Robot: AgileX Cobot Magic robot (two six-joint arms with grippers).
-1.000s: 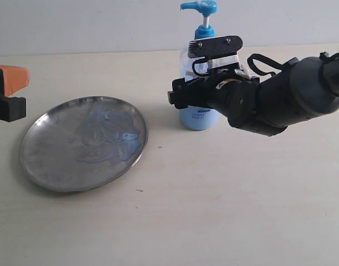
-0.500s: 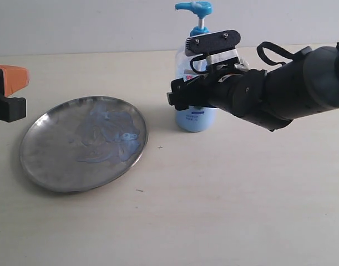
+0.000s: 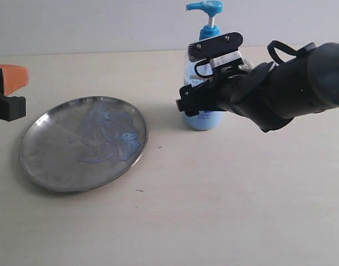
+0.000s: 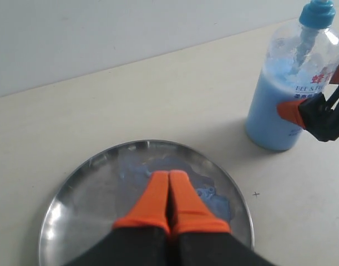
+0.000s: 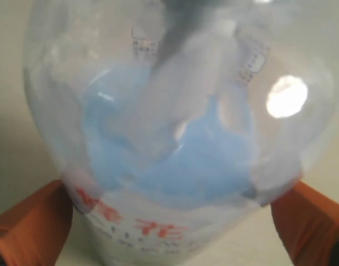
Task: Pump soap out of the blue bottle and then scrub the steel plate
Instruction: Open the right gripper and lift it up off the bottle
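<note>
**Right pincer clamping the bottle, left pincer idling shut**

The pale table [image 3: 213, 210] is carrying everything. The right arm [image 3: 291, 91] is reaching in level from its own side and ending at the blue bottle [image 3: 203, 121]. The steel plate [image 3: 47, 160] is lying flat on the left arm's side of the bottle, near it but not touching.

The bottle is standing upright, its long axis vertical. The right gripper [image 5: 169, 227] is meeting it side-on at mid-body. Its jaws are spread wide, one orange pad [image 5: 30, 227] sitting against each wall, so it looks to be gripping the bottle. The left gripper [image 4: 169, 183] is hanging on the plate's side of the bottle. Its two fingers are pressed together with nothing between them.

Soap [image 3: 108, 136] is already lying in bluish smears on the half of the plate nearer the bottle. The pump head [image 3: 205, 6] is sitting clear above the right jaws, spout aiming platewards. Any further press would have to come straight down that vertical axis. With the right pincer busy on the body, I'd expect the left one to do that.
</note>
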